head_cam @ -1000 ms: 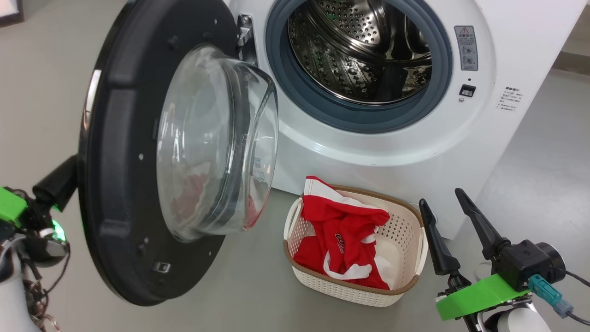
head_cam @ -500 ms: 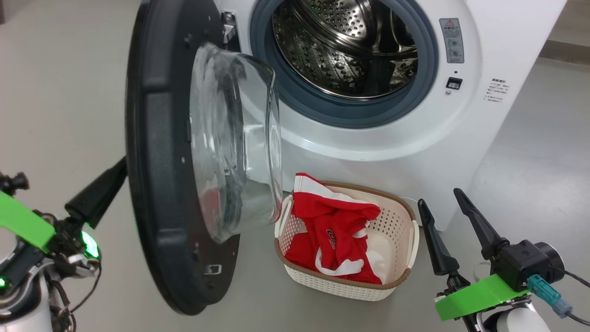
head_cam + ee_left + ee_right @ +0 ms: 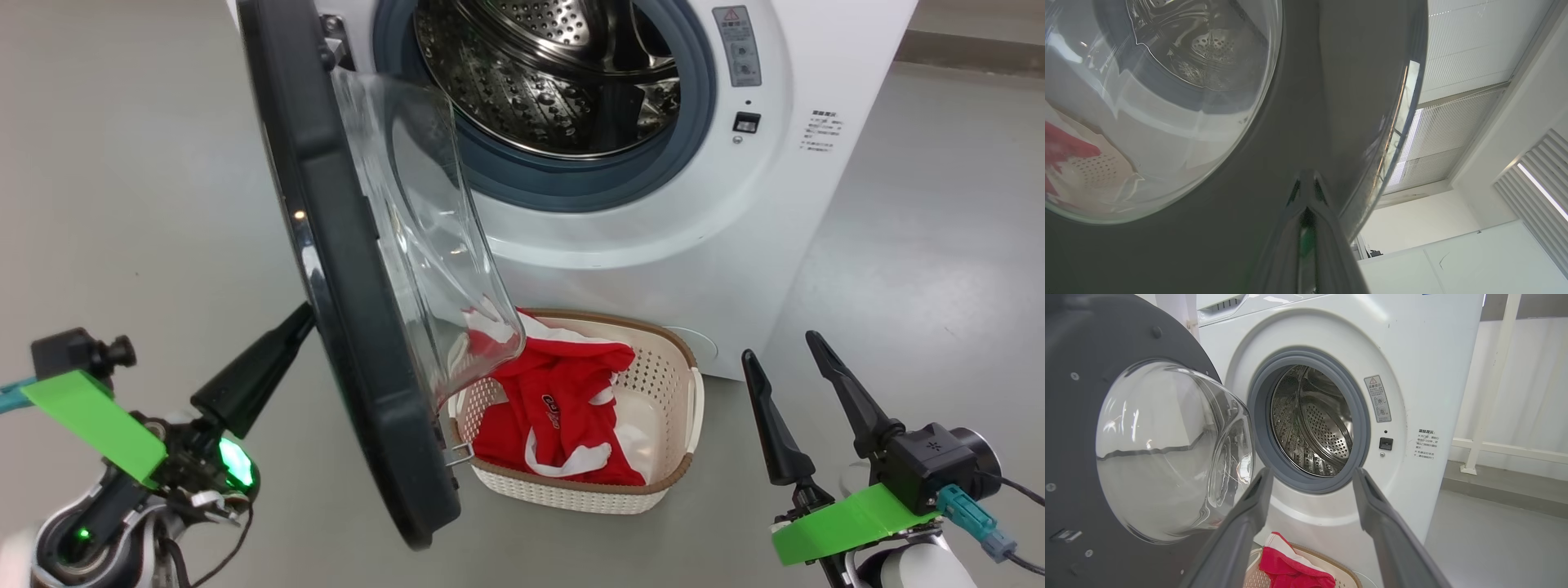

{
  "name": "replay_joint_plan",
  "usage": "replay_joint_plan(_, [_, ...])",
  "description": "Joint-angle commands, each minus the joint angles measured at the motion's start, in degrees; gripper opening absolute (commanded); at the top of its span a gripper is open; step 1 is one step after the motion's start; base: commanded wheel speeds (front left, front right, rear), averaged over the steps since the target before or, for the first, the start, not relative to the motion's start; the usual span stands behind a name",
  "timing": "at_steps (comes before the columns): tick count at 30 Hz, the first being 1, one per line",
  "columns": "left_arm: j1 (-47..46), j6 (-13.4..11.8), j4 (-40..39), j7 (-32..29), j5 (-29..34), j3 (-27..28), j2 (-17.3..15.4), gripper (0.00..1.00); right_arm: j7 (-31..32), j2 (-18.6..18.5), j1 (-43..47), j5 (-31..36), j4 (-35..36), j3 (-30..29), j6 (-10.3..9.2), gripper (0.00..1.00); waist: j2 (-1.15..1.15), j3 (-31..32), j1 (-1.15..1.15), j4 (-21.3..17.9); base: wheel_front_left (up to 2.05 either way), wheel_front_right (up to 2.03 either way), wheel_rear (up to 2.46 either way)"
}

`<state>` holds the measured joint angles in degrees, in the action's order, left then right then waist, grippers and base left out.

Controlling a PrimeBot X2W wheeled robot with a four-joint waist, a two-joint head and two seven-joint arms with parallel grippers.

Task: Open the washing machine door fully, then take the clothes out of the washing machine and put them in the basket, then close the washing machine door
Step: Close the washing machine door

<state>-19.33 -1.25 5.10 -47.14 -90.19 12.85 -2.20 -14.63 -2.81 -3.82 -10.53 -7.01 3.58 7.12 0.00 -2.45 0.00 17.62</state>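
The red clothes (image 3: 563,392) are seen in the basket (image 3: 571,494), lower centre of the head view. In its wrist view the left gripper (image 3: 1306,183), jaws pressed together, is shown against the outer face of the washing machine door (image 3: 1298,122); the right gripper (image 3: 780,345) is spread.

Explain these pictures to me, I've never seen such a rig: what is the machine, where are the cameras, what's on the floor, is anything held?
This is a wheeled robot with two arms, each ending in a two-fingered gripper. One picture comes from its head camera, looking down; the other two come from a camera on each wrist, looking out along that arm's gripper. On the floor stands a white washer with its door partly open, and before it a basket holding red clothes. The left gripper is shut, its tip against the door's outer side. The right gripper is open and holds nothing.
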Motion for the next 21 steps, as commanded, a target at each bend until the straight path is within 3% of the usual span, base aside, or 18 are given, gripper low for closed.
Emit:
replay_joint_plan(1, [-0.09,0.29,-2.13,-0.01,-0.69,0.40,-0.69,0.00,-0.37,-0.07,-2.08,0.03,1.64,1.13,0.36,1.00,0.00,-0.27,0.00,-0.57,0.00,0.00,0.00])
replay_joint_plan(19, [1.08,1.36,-2.82,5.38,-0.37,0.41,-0.91,0.00,-0.37,-0.07,-2.28,0.41,1.45,1.02,0.36,1.00,0.00,-0.84,0.00,-1.64,0.00,0.00,0.00])
replay_joint_plan(21, [0.97,1.93,-2.71,6.43,0.64,0.78,-1.23,0.24,-0.37,-0.07,-2.28,0.49,1.46,0.97,0.36,1.00,0.00,-1.01,0.00,-1.39,0.00,0.00,0.00])
